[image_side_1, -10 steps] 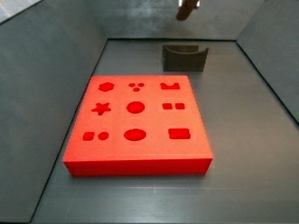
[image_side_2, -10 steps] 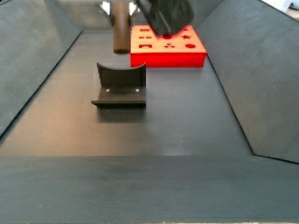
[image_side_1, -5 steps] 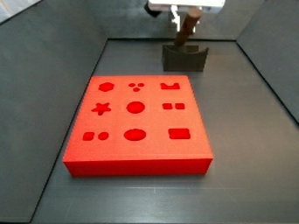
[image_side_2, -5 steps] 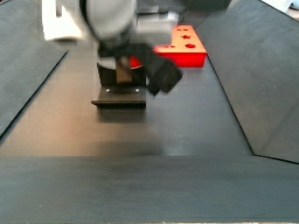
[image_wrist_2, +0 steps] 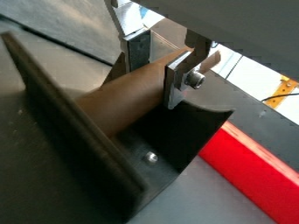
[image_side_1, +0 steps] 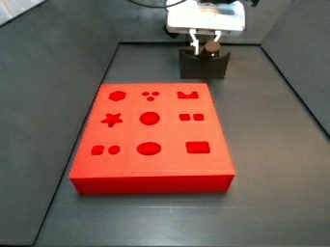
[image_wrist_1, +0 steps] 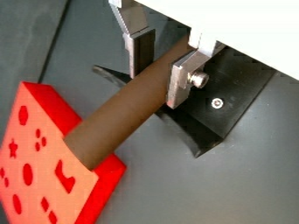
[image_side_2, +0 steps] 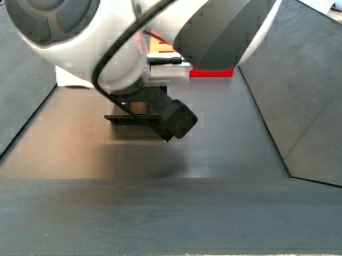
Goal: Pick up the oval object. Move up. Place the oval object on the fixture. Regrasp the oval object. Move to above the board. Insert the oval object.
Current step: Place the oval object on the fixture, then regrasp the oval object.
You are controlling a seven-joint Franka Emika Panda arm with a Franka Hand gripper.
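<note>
Wrist view w/ the board in frame: you've got the oval object clamped between the fingers — silver plates pressed on either side of its middle, no gap showing. Its long axis runs crosswise to the fingers, sticking out on both sides of the grip, and one end covers the corner of the board. The fixture sits right behind the peg, base plate w/ a screw visible beside it.

Other wrist view: same grip. The oval object lies along the fixture, its length following the trough between the dark walls — looks seated or v. nearly so, but you can't tell for sure if it's touching the bottom. The board shows as a red strip past the fixture's far edge.

Side view from the board end: gripper is down directly over the fixture, fingers reaching into the notch. Peg's brown round end shows between the fingers here. Board lies well apart, nearer the camera.

Side view from the fixture end: arm blocks nearly everything — only the fixture base and a small brown patch of the peg peek out under the wrist, gripper fingers hidden.

Judgement: what matters next is axis alignment — the peg's length matches the notch, so letting go should leave it cradled, ready for a regrasp.
</note>
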